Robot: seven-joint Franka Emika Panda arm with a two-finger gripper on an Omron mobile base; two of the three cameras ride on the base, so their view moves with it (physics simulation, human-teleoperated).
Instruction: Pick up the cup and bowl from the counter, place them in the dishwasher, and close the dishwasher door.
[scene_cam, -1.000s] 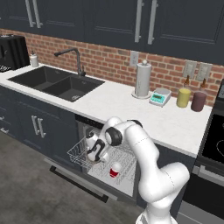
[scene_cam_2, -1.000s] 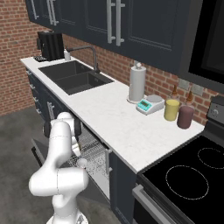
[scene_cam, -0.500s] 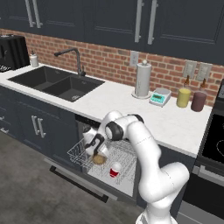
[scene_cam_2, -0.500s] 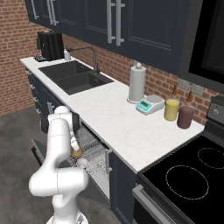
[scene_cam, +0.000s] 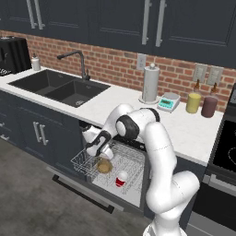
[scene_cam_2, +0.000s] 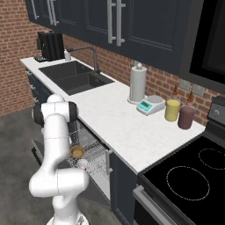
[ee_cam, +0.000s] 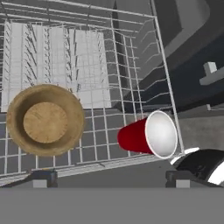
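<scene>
Your cup (ee_cam: 148, 134) stands upright in the rack (ee_cam: 87, 65), its white-rimmed mouth facing up and its narrow base down on the wires. It is smooth red plastic, tapered, with a pale inside. From the left base view you see the cup (scene_cam: 120, 179) standing near the front of the pulled-out rack (scene_cam: 83, 161), with the bowl (scene_cam: 104, 166) just beside it, apart.

The bowl sits upright on the rack floor, round and shallow, olive-tan with a wood-like grain and a flat paler disc at its bottom. From the right base view, the bowl (scene_cam_2: 77, 152) is beside the cup (scene_cam_2: 82, 164), partly behind the arm.

The rack is thin silver wire with rows of upright tines at the back. It stands over the dropped door (scene_cam: 78, 191), a flat pale grey panel with a bar handle along its outer edge.

Your pincer (scene_cam: 97, 151) hangs just above the bowl, released: its fingertips (ee_cam: 43, 177) stand wide apart with nothing between them. Half a second ago it was lower, over the bowl; it has since lifted, and the bowl has stayed in the rack.

Above runs the white marbled worktop (scene_cam: 184, 129).
</scene>
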